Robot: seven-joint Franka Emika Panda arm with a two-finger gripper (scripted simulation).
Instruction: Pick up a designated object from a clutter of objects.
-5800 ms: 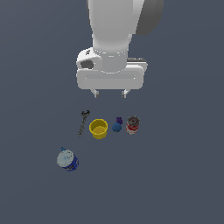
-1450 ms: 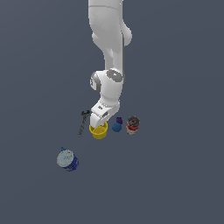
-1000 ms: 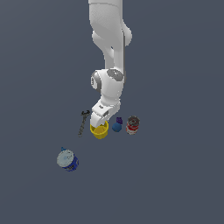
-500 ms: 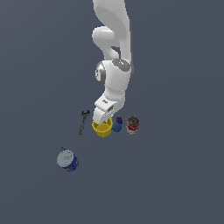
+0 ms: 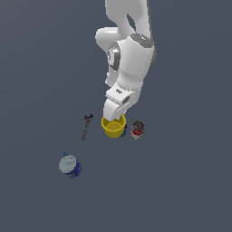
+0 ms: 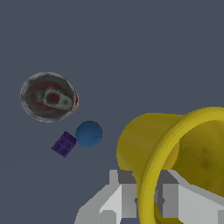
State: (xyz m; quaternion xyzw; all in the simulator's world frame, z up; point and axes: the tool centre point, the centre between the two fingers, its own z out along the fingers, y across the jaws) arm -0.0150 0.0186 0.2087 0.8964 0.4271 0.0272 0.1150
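Nearest your wrist camera, the claw (image 6: 148,199) is clamped across the rim of the yellow cup (image 6: 175,153), one finger (image 6: 120,197) outside the wall and the other inside the mouth. In the exterior view the cup (image 5: 113,128) hangs tilted just under the claw (image 5: 113,117), and you cannot tell from either view whether it is off the counter (image 5: 181,190) yet. A rim pinch on a thin tapered wall is a weak hold, so a fast lift or swing may let the cup pivot or slip out. Beyond it lie the blue ball (image 6: 89,134) and the purple piece (image 6: 64,144), close together, then the red-and-white can (image 6: 48,96). A dropped cup could knock them. The wrench (image 5: 86,127) and blue-and-white can (image 5: 70,165) sit well apart.
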